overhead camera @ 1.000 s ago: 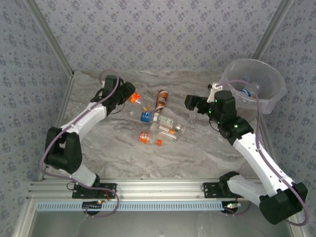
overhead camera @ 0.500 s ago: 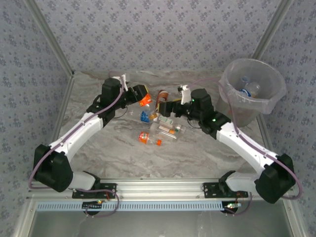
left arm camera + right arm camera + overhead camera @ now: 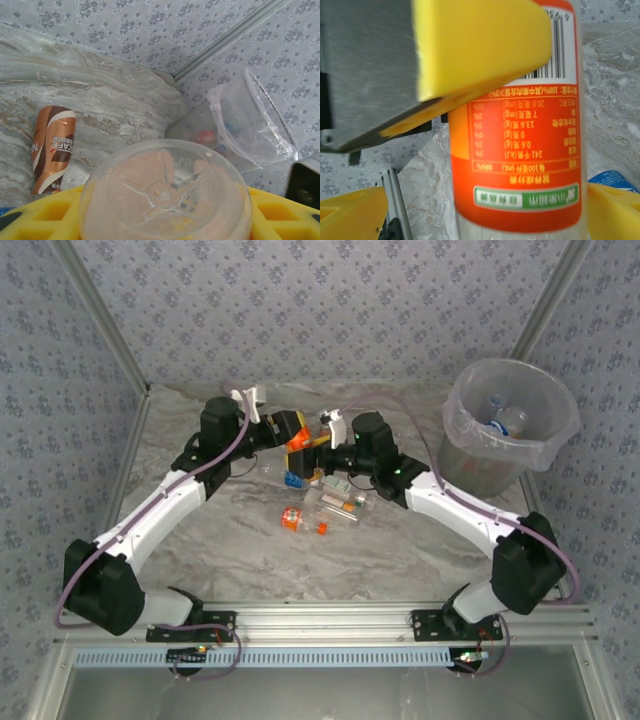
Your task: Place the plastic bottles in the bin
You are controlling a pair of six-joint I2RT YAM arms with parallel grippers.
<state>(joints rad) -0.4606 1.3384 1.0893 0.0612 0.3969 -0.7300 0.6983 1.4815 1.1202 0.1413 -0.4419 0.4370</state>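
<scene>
A clear round plastic bottle (image 3: 165, 195) sits very close to the camera, bottom end first; the left gripper (image 3: 165, 227) hugs it between yellow foam pads (image 3: 280, 215), one on each side. Behind it lies a grey marble-look table (image 3: 100, 85); on the left of the table a brown and white bottle (image 3: 52, 150) lies on its side, well apart from the held one. To the right stands a big see-through round bin (image 3: 240, 125) with a clear bag over its rim; small red and blue things (image 3: 205, 136) show through its wall. A grey flowery wall (image 3: 125, 25) and a metal strip (image 3: 225, 45) rise behind. A dark block (image 3: 302, 185) at the right edge may be machine, but it is too blurry to tell.
</scene>
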